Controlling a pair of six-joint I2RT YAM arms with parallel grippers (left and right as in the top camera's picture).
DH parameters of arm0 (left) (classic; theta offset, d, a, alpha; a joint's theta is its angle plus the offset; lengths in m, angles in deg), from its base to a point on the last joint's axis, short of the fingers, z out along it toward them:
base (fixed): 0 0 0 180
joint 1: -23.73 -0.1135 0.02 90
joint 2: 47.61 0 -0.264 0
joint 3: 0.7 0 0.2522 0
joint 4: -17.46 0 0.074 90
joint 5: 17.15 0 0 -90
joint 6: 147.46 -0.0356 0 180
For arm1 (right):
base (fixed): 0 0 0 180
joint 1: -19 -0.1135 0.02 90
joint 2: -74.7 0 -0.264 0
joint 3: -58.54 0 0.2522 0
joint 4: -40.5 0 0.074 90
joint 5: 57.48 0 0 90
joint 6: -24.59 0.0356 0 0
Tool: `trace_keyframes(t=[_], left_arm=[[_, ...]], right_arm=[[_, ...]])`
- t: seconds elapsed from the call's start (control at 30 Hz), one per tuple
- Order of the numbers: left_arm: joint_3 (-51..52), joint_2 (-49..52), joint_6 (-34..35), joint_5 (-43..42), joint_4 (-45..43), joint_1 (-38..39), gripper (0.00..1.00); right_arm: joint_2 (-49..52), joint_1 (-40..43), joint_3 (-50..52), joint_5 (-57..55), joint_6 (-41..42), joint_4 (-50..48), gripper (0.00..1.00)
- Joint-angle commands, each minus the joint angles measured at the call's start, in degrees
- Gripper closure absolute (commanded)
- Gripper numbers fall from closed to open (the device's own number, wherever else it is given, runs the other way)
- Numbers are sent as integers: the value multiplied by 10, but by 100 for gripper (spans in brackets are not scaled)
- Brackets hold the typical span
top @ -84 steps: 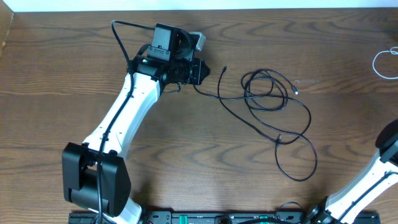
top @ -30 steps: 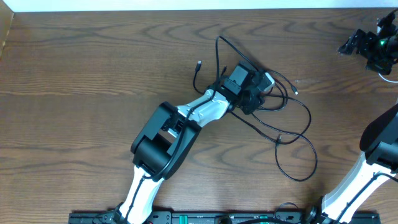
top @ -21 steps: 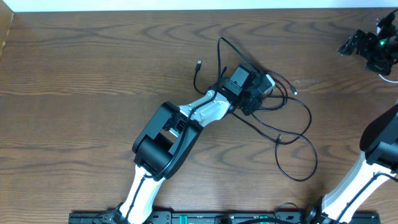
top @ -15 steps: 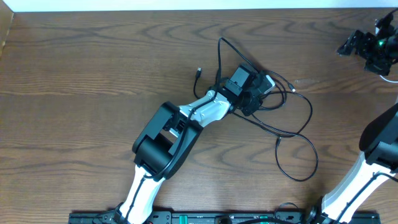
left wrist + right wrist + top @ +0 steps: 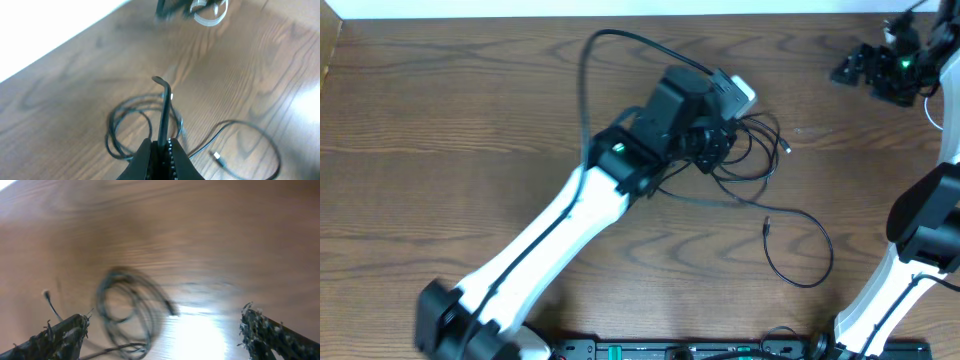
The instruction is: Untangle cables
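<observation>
Toward the middle of the desk's far edge, the left gripper (image 5: 718, 150) sits over the heap of black cables (image 5: 752, 165), its fingers (image 5: 147, 165) pressed together on one black strand (image 5: 163, 107). That strand stands up out of the closed fingers and hooks over at its top, lifted clear of the wood. The rest of the coil lies flat on the desk (image 5: 440, 110) just beyond the fingertips. A loose tail runs out of the heap toward the near-right part of the desk and curls round in an open loop. It ends in a small plug (image 5: 766, 228) that lies apart from the coil. In the far-right corner the right gripper (image 5: 855, 72) hangs with its fingers (image 5: 60, 335) spread wide and nothing between them. Its blurred wrist view shows the black coil far off, touching neither finger. The white cable (image 5: 207, 21) lies as a small loop in that same far-right corner, beside the right gripper and well apart from the black ones.
</observation>
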Motion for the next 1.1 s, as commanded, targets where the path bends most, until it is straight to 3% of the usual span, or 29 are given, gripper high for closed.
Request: trace_keyframes(t=[0.0, 0.2, 0.37, 0.6, 0.87, 1.07], left_arm=[[-7, -27, 41, -21, 0, -23, 93], [-21, -69, 132, -100, -53, -103, 93], [-21, -123, 199, -144, -135, -192, 93], [-21, -196, 211, -161, -186, -257, 92], [-21, -235, 216, -160, -249, -260, 93], [-21, -240, 222, -160, -294, -260, 92]], right_arm=[[-15, -21, 2, 159, -77, -2, 4], [-32, -52, 2, 168, -81, -4, 4], [-31, -86, 3, 99, -68, 9, 5], [-31, -143, 3, 80, -61, -2, 2], [-31, -198, 3, 89, -61, -48, 1], [-37, -199, 2, 174, -76, -97, 2]])
